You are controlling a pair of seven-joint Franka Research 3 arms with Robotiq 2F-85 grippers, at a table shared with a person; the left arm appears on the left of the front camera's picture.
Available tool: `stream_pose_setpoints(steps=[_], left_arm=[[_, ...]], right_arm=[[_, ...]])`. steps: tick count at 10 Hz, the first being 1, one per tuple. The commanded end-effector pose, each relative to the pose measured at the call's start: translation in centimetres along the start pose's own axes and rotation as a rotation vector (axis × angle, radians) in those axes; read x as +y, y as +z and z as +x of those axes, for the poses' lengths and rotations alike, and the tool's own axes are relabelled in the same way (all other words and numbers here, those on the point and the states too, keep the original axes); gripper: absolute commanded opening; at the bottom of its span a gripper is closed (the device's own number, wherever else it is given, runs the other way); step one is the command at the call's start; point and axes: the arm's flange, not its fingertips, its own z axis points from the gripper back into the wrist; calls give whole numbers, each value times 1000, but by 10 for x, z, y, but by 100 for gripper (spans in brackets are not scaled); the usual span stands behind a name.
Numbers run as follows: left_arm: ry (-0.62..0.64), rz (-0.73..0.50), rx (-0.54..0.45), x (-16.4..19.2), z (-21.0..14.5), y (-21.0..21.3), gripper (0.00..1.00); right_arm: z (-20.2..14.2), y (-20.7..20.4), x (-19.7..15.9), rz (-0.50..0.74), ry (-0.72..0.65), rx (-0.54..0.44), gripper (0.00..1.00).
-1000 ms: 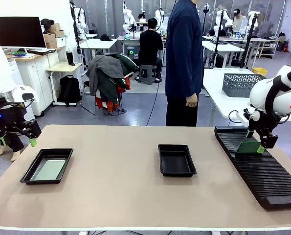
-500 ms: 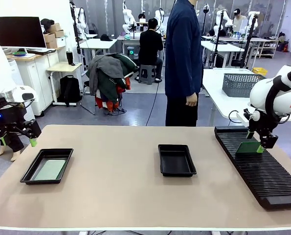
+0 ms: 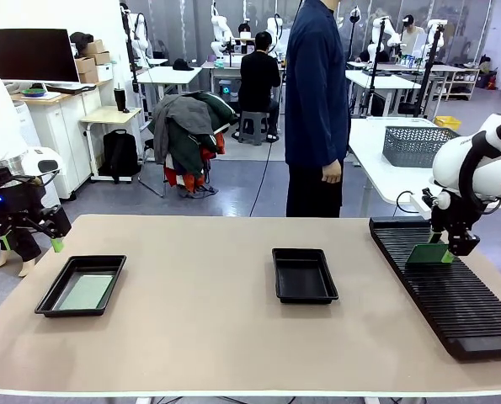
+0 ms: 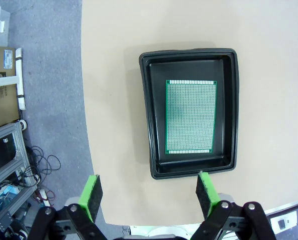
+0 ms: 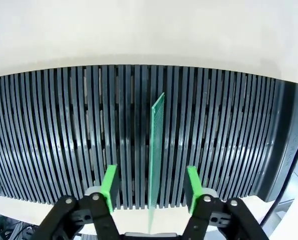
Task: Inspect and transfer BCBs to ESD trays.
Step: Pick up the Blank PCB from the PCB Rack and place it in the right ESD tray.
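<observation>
A green BCB (image 3: 427, 254) stands upright in a slot of the long black rack (image 3: 452, 295) at the right. My right gripper (image 3: 444, 251) straddles its top edge. In the right wrist view the BCB (image 5: 158, 135) runs edge-on between the two green pads (image 5: 110, 185), with a gap on each side; the gripper (image 5: 151, 184) is open. Another BCB (image 4: 190, 117) lies flat in the left ESD tray (image 4: 189, 52). My left gripper (image 4: 150, 192) hovers open above that tray's near end, off the table's left edge (image 3: 29, 237). The middle ESD tray (image 3: 304, 278) holds nothing.
A person in dark blue (image 3: 317, 101) stands at the far side of the table, hands down. A grey wire basket (image 3: 414, 145) sits on another table behind the rack. Bare tabletop (image 3: 199, 320) lies between the trays and the rack.
The right gripper's fingers have drawn closer to the standing BCB. The left arm and both trays have not moved.
</observation>
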Motion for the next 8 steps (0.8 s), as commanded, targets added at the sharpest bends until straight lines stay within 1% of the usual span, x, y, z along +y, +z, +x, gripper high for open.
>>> stream_pose_setpoints(steps=[1, 4, 5, 6, 7, 8], left_arm=[[-9, 1, 1, 0, 0, 0, 100], [-9, 1, 1, 0, 0, 0, 100], [-9, 1, 1, 0, 0, 0, 100], [-9, 1, 1, 0, 0, 0, 100], [-9, 1, 1, 0, 0, 0, 100], [-9, 1, 1, 0, 0, 0, 100]], right_arm=[[-2, -3, -2, 3, -16, -7, 61], [-3, 0, -3, 0, -20, -10, 49], [-2, 0, -4, 2, -21, -9, 53], [-2, 0, -5, 4, -20, -7, 41], [-2, 0, -6, 5, -20, -4, 45], [-2, -1, -8, 7, -22, -5, 32]])
